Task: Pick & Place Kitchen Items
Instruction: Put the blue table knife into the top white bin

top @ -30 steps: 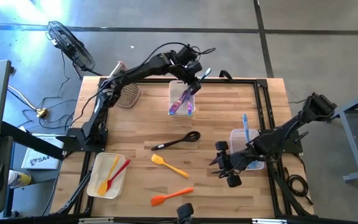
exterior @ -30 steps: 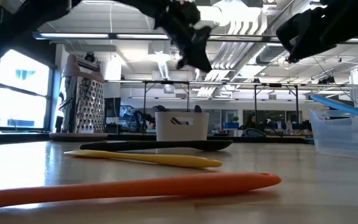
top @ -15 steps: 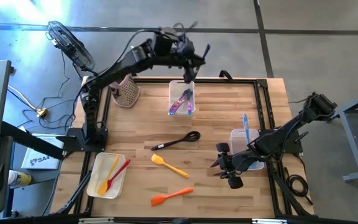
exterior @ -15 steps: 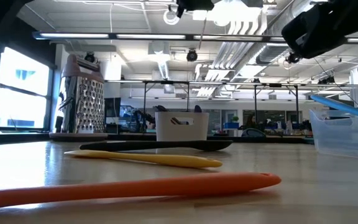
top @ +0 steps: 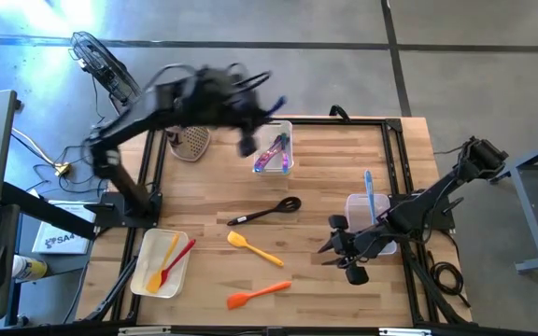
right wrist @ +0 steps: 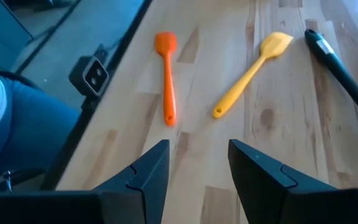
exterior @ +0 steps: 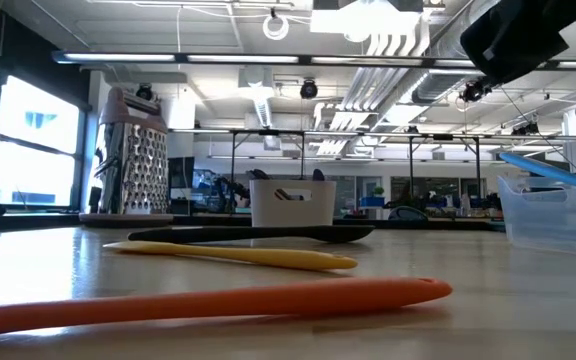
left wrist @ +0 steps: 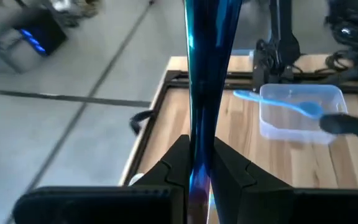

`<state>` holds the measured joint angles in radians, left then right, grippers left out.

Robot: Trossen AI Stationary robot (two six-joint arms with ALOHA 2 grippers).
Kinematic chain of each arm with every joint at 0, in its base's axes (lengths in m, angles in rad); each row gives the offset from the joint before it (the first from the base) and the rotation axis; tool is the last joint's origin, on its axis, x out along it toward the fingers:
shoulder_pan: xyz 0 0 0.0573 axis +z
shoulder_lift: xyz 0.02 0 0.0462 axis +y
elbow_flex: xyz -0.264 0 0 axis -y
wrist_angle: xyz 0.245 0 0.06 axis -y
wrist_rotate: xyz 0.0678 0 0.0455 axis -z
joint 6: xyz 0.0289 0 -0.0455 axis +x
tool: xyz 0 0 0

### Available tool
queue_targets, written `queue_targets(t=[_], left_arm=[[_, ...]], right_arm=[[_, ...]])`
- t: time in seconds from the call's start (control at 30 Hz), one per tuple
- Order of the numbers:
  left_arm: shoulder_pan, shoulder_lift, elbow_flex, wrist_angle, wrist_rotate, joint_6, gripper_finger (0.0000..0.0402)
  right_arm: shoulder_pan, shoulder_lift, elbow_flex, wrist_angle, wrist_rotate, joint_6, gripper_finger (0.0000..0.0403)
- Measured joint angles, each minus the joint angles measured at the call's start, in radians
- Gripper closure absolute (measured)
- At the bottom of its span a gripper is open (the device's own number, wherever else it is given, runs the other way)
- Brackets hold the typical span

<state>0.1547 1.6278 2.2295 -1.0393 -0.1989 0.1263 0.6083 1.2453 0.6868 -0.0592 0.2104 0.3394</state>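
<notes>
While the left gripper [left wrist: 199,163] is clenched on a dark blue utensil [left wrist: 207,68] rising between its jaws, the right gripper [right wrist: 197,163] gapes, with the orange spatula [right wrist: 167,73] ahead.

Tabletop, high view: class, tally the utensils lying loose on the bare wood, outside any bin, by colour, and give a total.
orange spatula: 1
yellow spatula: 1
black spoon: 1
Total: 3
</notes>
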Motion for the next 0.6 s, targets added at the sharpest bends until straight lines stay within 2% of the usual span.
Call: queue_targets(t=[0.13, 0.2, 0.27, 0.37, 0.47, 0.6], left_arm=[[-0.17, -0.135, -0.01, -0.048, -0.211, -0.05, 0.037], [-0.27, -0.207, -0.063, -0.017, -0.324, -0.066, 0.037], [-0.354, -0.282, -0.162, 0.043, -0.424, -0.07, 0.037], [-0.451, -0.418, -0.411, 0.219, -0.534, -0.062, 0.037], [-0.482, -0.575, -0.739, 0.518, -0.542, 0.003, 0.037], [-0.428, -0.757, -1.168, 1.071, -0.382, 0.161, 0.037]], right_arm=[[0.005, 0.0, 0.0, 0.039, 0.001, 0.001, 0.0245], [0.014, 0.0, 0.0, 0.063, 0.016, 0.0, 0.0245], [0.023, 0.002, 0.0, 0.085, 0.036, -0.002, 0.0245], [0.036, 0.003, 0.0, 0.105, 0.052, -0.005, 0.0245], [0.046, 0.003, 0.0, 0.11, 0.053, -0.006, 0.0245], [0.054, 0.003, 0.0, 0.114, 0.049, -0.001, 0.0245]])
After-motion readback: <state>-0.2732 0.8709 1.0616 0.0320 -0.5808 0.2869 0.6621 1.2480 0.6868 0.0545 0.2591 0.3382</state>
